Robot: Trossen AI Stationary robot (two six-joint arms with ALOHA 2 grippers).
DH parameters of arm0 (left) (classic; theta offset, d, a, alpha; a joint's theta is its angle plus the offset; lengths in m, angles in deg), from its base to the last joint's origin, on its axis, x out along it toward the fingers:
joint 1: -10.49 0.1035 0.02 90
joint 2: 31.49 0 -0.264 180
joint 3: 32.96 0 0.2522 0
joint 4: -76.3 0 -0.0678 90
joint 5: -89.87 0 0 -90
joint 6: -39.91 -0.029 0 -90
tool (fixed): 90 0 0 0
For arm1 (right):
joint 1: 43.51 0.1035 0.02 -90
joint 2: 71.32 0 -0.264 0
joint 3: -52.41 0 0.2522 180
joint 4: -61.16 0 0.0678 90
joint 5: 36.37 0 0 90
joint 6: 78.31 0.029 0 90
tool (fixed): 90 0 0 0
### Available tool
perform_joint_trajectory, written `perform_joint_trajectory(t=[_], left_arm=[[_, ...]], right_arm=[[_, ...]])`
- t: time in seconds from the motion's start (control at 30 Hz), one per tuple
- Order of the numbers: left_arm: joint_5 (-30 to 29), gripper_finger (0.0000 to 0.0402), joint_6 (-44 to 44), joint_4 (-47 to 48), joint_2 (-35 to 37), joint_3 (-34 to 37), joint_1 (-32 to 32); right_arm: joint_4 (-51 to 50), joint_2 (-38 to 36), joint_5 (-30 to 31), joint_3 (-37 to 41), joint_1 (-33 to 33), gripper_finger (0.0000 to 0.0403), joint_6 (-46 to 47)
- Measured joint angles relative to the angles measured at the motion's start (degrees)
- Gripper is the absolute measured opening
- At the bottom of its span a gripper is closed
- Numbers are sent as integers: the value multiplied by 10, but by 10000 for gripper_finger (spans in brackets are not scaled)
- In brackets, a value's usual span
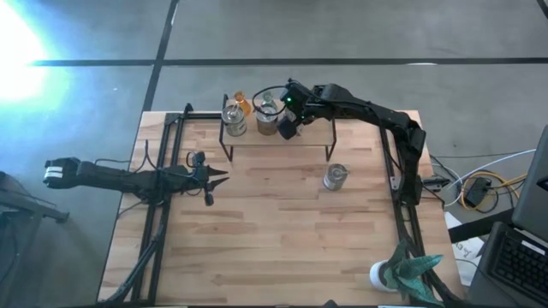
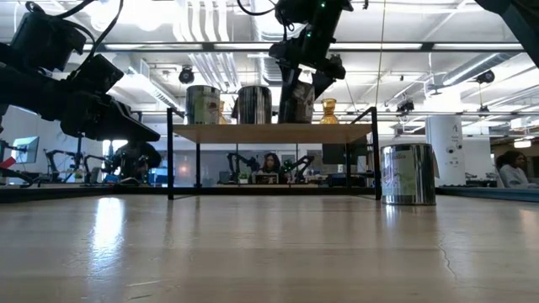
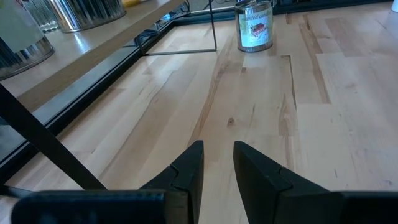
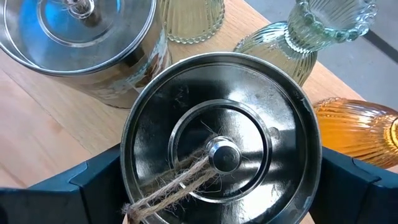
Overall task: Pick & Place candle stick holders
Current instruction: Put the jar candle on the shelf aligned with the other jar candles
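While the left gripper hangs over bare tabletop at the left w/ fingers nearly together, nothing between them, the action is on the small wire-legged shelf at the table's back. On it, l to r in the high view: one lidded silvery jar, an amber bulb holder just behind it, then a second silvery jar, and a third under the right gripper. Right gripper's fingers stand wide, straddling that jar's lid either side; can't tell if they touch. Pale green ribbed holders sit just beyond. Another silvery jar stands alone on the table, right of centre, well apart from the shelf. Teal spiky object sits at the near right edge.
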State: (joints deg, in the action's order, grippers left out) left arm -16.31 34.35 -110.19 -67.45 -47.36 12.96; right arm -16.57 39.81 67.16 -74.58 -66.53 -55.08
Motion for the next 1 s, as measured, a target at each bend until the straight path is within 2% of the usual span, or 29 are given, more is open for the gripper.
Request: perform_joint_trajectory(t=[0.37,0.53,0.7,1.0], left_arm=[[0,92,0,0,0,0,0],[0,92,0,0,0,0,0],[0,92,0,0,0,0,0],[0,92,0,0,0,0,0]], right_arm=[[0,0,-6,-5,0,370,8],[2,-2,-5,-7,-1,395,22],[0,-2,-6,-6,-2,399,20],[-23,-2,64,-40,8,400,-24]])
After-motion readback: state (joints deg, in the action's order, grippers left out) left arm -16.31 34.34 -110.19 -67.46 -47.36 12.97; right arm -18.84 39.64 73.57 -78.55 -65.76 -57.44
